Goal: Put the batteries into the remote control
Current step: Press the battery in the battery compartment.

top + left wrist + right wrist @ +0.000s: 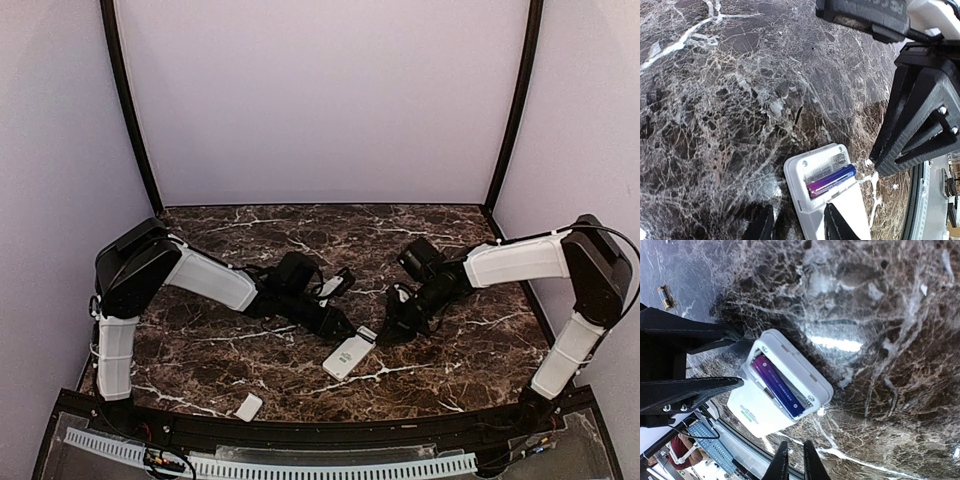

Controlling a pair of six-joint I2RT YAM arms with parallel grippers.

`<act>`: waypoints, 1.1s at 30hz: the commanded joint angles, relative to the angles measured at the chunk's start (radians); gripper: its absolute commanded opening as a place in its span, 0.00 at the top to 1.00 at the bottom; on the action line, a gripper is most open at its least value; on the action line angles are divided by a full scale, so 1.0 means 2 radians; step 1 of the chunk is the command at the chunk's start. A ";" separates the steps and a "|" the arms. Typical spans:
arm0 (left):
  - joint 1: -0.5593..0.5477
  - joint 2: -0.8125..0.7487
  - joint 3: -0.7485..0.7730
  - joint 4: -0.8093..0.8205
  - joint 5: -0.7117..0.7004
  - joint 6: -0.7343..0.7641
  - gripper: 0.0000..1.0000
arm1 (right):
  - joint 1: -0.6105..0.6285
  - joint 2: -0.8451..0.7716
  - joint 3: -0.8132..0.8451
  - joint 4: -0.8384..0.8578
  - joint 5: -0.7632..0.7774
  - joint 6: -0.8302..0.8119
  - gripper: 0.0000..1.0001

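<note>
Dark marble desk (200, 350): near the middle of its near edge lies the remote (349, 356), back up, one purple battery (777, 385) in its uncovered bay. Left jaws stand apart over it; right jaws nearly touch.

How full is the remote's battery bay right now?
Half full: one purple battery sits in the open bay of the remote control, the slot beside it empty; another battery lies on the table.

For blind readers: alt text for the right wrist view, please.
A white remote lies back up on a marble table, its compartment open with one purple battery inside. The closed right hand shows at the bottom; another battery lies apart.
</note>
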 commanded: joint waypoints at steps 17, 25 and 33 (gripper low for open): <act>-0.002 0.015 -0.007 -0.037 -0.012 0.002 0.67 | 0.005 0.037 0.023 0.045 0.030 0.007 0.98; -0.002 0.015 -0.006 -0.039 -0.012 0.002 0.67 | 0.018 0.051 0.017 0.040 0.046 0.001 1.00; -0.002 0.015 -0.005 -0.042 -0.012 0.005 0.67 | 0.024 0.053 0.045 -0.007 0.073 -0.035 1.00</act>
